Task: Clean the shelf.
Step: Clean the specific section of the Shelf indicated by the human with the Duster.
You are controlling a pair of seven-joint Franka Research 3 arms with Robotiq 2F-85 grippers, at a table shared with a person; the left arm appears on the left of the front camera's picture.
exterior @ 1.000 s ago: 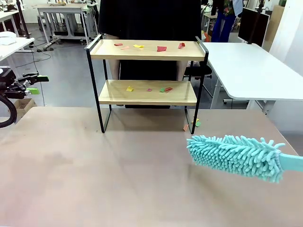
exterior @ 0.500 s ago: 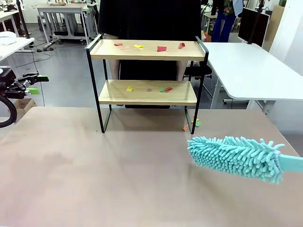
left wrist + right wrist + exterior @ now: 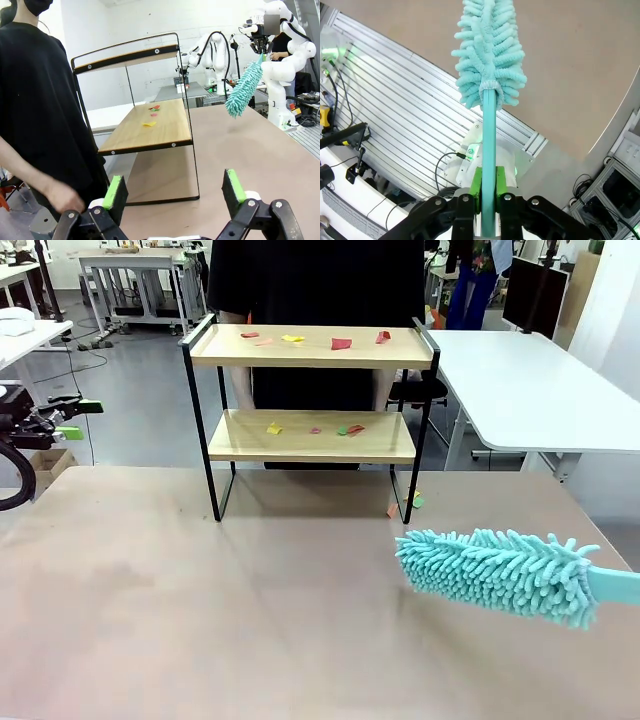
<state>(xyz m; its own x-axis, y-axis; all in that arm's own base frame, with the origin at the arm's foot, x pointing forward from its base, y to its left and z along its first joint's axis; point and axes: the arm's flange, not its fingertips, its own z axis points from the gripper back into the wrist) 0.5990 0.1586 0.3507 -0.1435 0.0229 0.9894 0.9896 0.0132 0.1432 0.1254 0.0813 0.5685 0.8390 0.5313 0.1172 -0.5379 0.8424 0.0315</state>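
from the front, catches the shelf [image 3: 310, 359] head-on, upright at the far middle of the table [image 3: 200, 620], with a person [image 3: 310, 280] in black right behind it. puts the teal duster [image 3: 495, 570] low to the shelf's front right, fluffy head aimed toward it but well apart. sets the left gripper [image 3: 75, 418] far off to the shelf's left, jaws wide apart and empty.

from the left wrist, takes the shelf end-on and adds the person's hand [image 3: 60, 197] hanging beside its near end.

from the right wrist, supplies the grip: right gripper [image 3: 488, 182] with jaws clamped on the duster's thin handle.

shelf itself: two light wooden boards in a thin black frame with raised side rails, small red, yellow and green scraps [image 3: 341, 343] strewn on both boards.
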